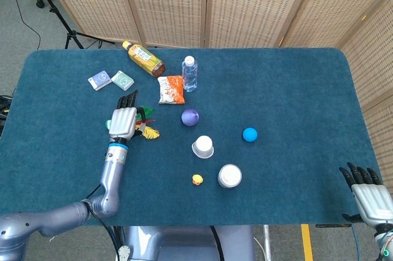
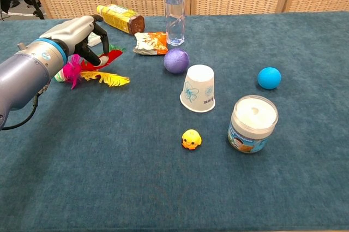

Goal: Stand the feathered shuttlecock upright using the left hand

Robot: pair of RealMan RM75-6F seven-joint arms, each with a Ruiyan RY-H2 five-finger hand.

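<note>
The feathered shuttlecock (image 2: 103, 75) lies on its side on the blue table, left of centre, with pink, red and yellow feathers fanned out to the right. In the head view the shuttlecock (image 1: 147, 130) pokes out from under my left hand (image 1: 123, 121). That left hand (image 2: 76, 34) hangs palm down over the shuttlecock's base end, and its dark fingertips (image 2: 99, 56) reach down to the red feather. The feather is gripped between fingertips and thumb. My right hand (image 1: 369, 197) rests off the table's front right corner with its fingers apart and nothing in it.
A tea bottle (image 2: 120, 18), water bottle (image 2: 174, 11) and snack packet (image 2: 149, 42) stand behind the shuttlecock. To the right are a purple ball (image 2: 176, 60), upturned paper cup (image 2: 198, 88), blue ball (image 2: 269, 78), white-lidded jar (image 2: 252, 124) and toy duck (image 2: 191, 140). Two small packets (image 1: 110, 80) lie far left.
</note>
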